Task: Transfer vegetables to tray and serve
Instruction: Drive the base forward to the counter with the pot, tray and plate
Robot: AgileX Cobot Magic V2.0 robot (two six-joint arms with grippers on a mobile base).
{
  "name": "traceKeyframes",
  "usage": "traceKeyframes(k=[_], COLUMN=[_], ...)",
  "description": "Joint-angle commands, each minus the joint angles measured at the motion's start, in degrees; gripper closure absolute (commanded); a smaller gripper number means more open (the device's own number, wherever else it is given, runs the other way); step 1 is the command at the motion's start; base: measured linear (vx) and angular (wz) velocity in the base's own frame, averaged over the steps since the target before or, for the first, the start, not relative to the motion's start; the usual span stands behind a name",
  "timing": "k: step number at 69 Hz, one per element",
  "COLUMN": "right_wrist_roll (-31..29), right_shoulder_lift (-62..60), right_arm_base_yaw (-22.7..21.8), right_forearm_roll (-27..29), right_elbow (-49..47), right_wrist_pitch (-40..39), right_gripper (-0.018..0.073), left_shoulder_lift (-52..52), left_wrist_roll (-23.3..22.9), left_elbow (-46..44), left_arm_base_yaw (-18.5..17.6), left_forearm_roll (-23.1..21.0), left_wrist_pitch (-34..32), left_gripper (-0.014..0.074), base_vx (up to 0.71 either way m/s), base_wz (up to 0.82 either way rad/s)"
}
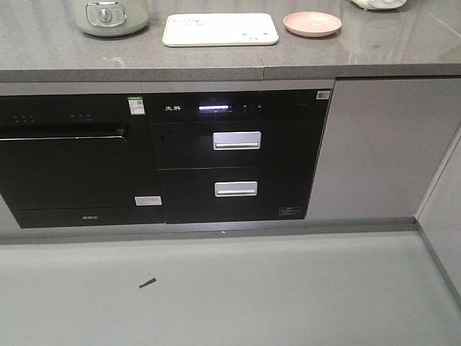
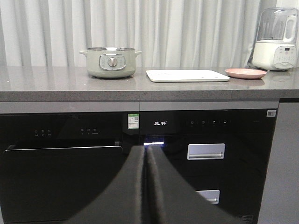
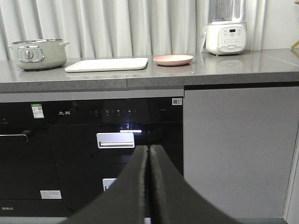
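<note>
grey stone tabletop (image 1: 346,54) carries the cream tray (image 1: 220,30) near 12 o'clock in the front view, lying flat and bare; the pink plate (image 1: 312,23) sits just beside it at 3 o'clock, the green pot (image 1: 112,16) at 9 o'clock; you will find no lettuce leaf in any view, and the plate looks empty from above, so i cannot tell you where the vegetables are; your left tool (image 2: 146,150) has its fingers pressed together on nothing, and your right tool (image 3: 148,148) likewise; both are held level, above the height of the tabletop; i judge the task at its opening, the approach step; next you need to locate the leaf, and part the fingers before reaching.
</note>
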Motion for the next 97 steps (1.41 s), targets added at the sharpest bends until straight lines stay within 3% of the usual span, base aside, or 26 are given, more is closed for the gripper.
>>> traceKeyframes(k=[1, 97], right_wrist_roll=[-0.09, -0.09], right_shoulder_lift=[-0.06, -0.06], right_arm_base_yaw=[-0.3, -0.3], right_forearm_roll=[-0.49, -0.49], right_elbow=[0.36, 0.36], right_wrist_pitch=[-4.57, -4.57], right_gripper=[0.0566, 0.0566], left_shoulder_lift=[-0.82, -0.82], left_wrist_roll=[0.0, 0.0], left_elbow=[0.57, 0.57], left_arm_base_yaw=[0.18, 0.18], left_forearm_roll=[-0.46, -0.46], left_wrist_pitch=[-4.15, -4.15], left_gripper=[0.0603, 0.0603], base_vx=[0.1, 0.11], base_wz=[0.01, 0.02])
